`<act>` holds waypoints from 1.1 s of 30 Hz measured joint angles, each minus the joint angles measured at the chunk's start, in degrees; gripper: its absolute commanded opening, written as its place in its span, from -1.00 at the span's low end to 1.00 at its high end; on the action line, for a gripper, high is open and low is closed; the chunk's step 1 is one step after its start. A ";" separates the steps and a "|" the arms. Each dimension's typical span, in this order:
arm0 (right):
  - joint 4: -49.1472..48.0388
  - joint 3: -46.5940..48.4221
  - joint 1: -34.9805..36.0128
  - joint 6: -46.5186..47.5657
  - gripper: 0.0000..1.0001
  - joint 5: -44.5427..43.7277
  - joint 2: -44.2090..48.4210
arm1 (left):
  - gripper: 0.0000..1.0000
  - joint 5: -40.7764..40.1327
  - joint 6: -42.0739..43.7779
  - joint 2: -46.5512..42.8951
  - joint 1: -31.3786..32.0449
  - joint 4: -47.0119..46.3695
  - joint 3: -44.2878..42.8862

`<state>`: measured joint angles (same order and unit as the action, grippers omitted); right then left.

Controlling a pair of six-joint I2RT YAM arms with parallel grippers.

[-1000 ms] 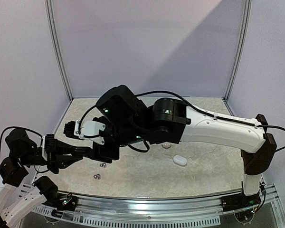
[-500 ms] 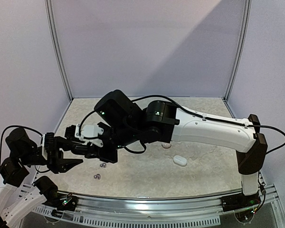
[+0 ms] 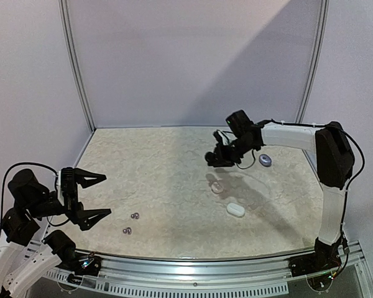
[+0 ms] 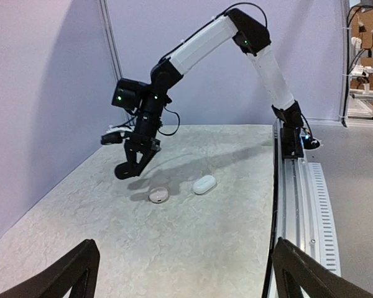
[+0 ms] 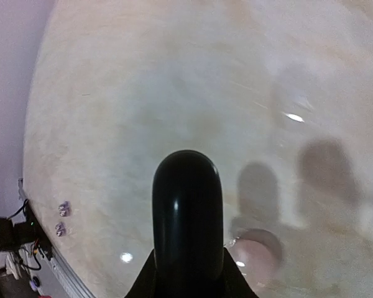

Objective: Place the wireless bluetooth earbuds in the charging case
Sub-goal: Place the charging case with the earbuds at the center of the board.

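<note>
Top view: the left hand [image 3: 105, 195] is spread wide, and two earbuds [image 3: 135, 216] are seen on the counter [image 3: 161, 155] near it. Left wrist: the right hand [image 4: 125, 171] is held up near the pinkish case [image 4: 158, 195]. Right wrist: it's pinched together with no bud in its grip. Looks like the carry step, so setting the held black object down on the table is probably needed next.

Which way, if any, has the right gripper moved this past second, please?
Yes: the right gripper swung right and back, from near the two earbuds to beyond the white case.
</note>
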<state>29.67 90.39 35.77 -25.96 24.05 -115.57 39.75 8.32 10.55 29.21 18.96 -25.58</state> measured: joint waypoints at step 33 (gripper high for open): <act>12.81 -4.24 -18.62 3.63 0.52 2.97 -4.42 | 0.98 -0.17 -0.02 -1.29 -0.04 -0.04 0.24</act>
<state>42.48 86.15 17.15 -22.33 27.03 -119.98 39.57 8.29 9.26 29.17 18.92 -25.34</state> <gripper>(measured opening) 0.699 0.991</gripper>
